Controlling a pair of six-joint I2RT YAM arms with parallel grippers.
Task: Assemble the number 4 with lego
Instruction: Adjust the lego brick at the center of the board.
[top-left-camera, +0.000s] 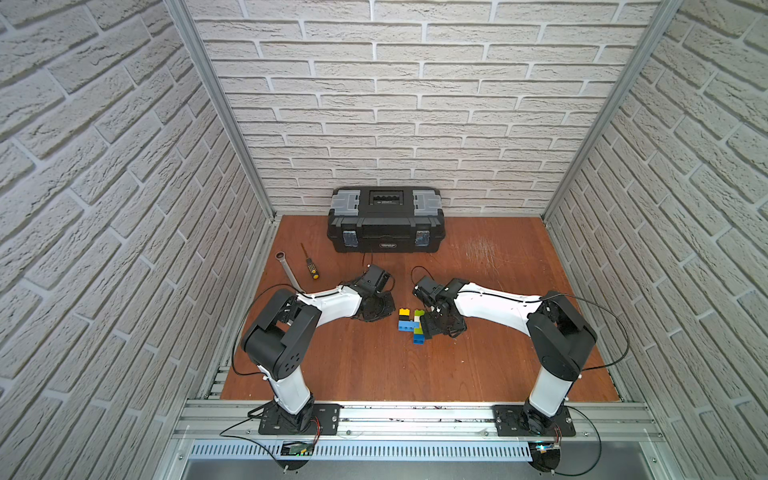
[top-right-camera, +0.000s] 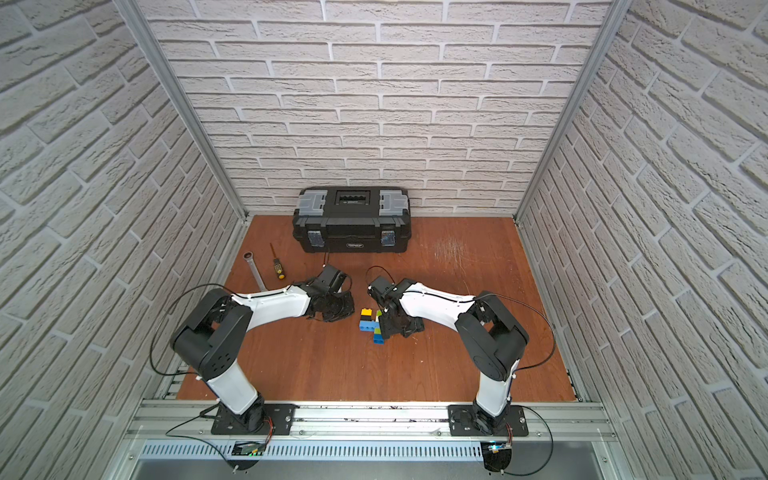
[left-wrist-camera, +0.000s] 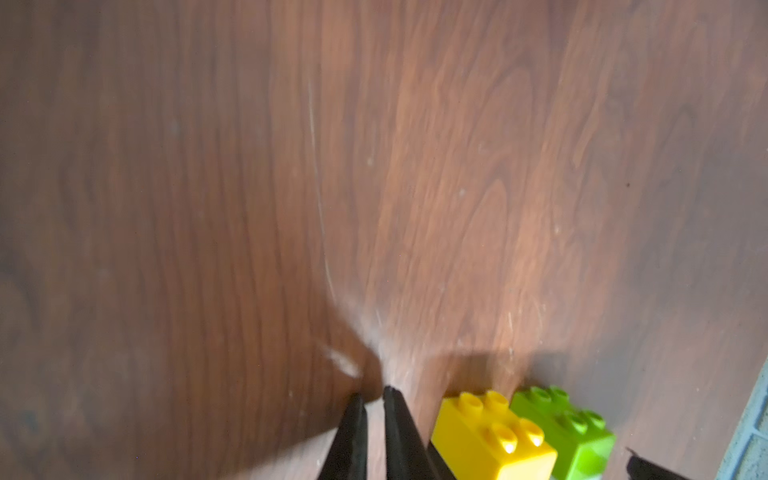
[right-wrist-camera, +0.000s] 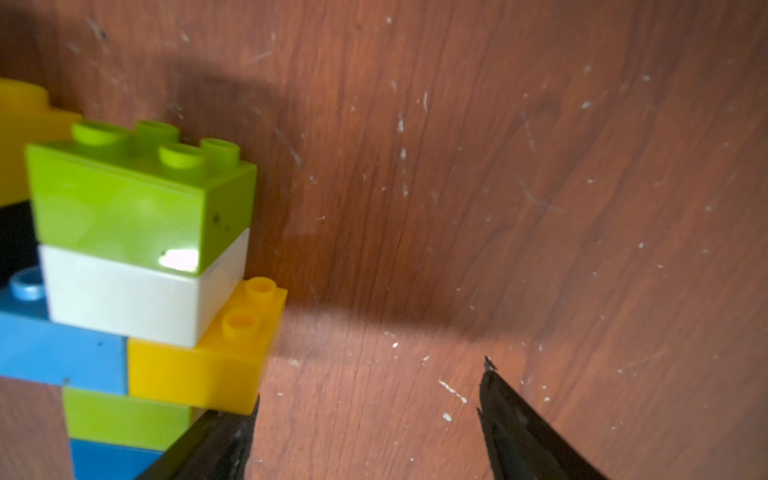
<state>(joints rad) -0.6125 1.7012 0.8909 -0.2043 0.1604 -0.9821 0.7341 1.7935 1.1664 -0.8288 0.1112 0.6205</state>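
The open black right gripper (right-wrist-camera: 370, 380) at 3 o'clock may knock the colourful plastic-brick number 4 (top-left-camera: 409, 326) crooked; the black left gripper (left-wrist-camera: 373, 394) is nearly closed, empty.

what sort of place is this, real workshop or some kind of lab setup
Most likely a robot test cell dressed as a workshop: a left arm and right arm bolted to an aluminium rail, brick-pattern wall panels, and a wooden tabletop with a toolbox, screwdriver and lego figure.

White faux-brick walls (top-left-camera: 415, 104) enclose three sides of a reddish-brown wood-grain floor (top-left-camera: 374, 374) (scuffed pale towards the back right). Aluminium posts (top-left-camera: 216, 104) rise at the back corners, and a metal rail (top-left-camera: 415, 417) edges the front. The light is even.
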